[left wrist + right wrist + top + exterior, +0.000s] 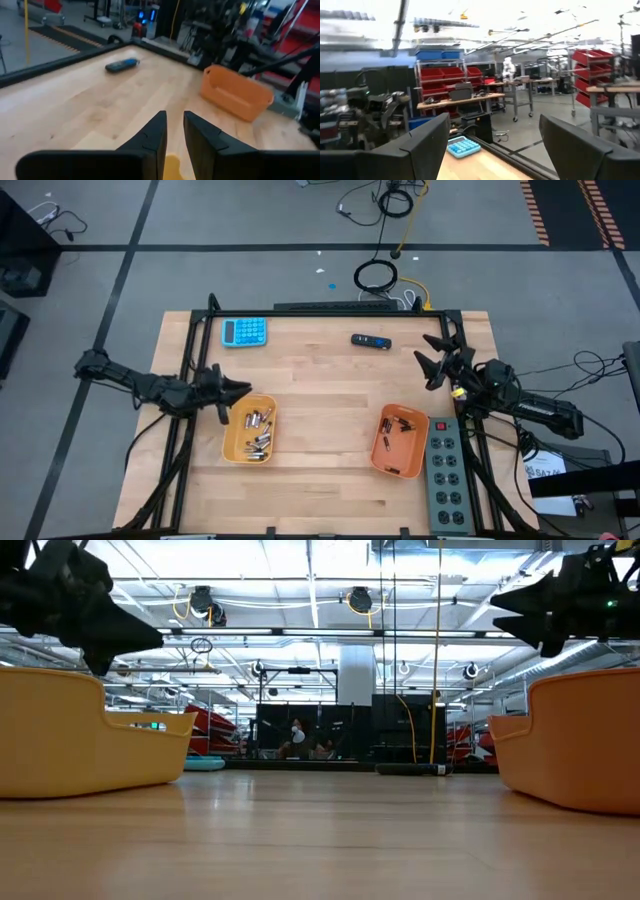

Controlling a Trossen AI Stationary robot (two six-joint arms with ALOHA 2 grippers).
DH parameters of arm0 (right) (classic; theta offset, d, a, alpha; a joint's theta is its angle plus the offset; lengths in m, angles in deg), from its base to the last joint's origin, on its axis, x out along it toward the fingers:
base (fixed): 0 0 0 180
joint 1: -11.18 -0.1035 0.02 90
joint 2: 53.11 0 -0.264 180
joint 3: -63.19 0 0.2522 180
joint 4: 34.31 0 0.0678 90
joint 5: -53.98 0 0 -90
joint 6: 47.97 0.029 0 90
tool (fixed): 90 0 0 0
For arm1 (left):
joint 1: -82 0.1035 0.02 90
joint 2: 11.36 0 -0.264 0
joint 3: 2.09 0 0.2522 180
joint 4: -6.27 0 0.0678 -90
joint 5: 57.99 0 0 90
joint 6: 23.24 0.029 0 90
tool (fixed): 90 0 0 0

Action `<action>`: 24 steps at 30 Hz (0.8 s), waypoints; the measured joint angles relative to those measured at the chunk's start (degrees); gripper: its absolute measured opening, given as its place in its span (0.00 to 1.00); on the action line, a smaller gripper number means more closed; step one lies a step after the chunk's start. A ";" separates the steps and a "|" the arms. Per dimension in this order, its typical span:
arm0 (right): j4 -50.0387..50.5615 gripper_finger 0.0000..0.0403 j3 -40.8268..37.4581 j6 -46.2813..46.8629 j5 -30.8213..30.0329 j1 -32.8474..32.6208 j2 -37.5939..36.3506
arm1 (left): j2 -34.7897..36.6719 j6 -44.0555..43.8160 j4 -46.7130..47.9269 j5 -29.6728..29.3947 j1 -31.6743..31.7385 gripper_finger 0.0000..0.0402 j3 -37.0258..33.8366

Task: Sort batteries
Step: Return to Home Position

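Wooden table [330,420] fills my view; I can read no writing. Silver batteries [258,432] lie jumbled in the left tray [231,442], pointing many ways. My left gripper [236,390] hovers beside it, nearly closed, holding nothing. My right gripper [432,358] waits wide open, far right.

Left arm [150,387]: matte black, slim segmented links, at the left edge of the high view, with dark cables trailing down behind it.
Right arm [525,402]: same black build, at the right edge of the high view; a small yellow mark sits near its wrist, perhaps a tag or cable tie.
Left gripper [174,131]: two black wedge-shaped jaws with stepped inner faces, on a broad black crossbar.
Right gripper [492,145]: two black slab-like jaws with bevelled edges.
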 joint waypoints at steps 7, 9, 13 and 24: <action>0.42 0.74 0.00 2.93 -0.65 0.00 0.00 | 2.84 6.00 -1.73 -0.26 0.00 0.18 0.00; 0.78 0.74 0.00 2.98 -0.66 0.00 0.00 | 3.63 8.55 -1.89 -0.37 0.00 0.18 0.00; 0.77 0.74 0.00 3.23 -0.66 0.00 0.00 | 5.11 10.53 -3.15 -0.42 0.00 0.18 0.00; 0.77 0.74 0.00 2.92 -0.66 0.00 0.00 | 5.09 6.10 -2.17 1.25 0.00 0.19 0.00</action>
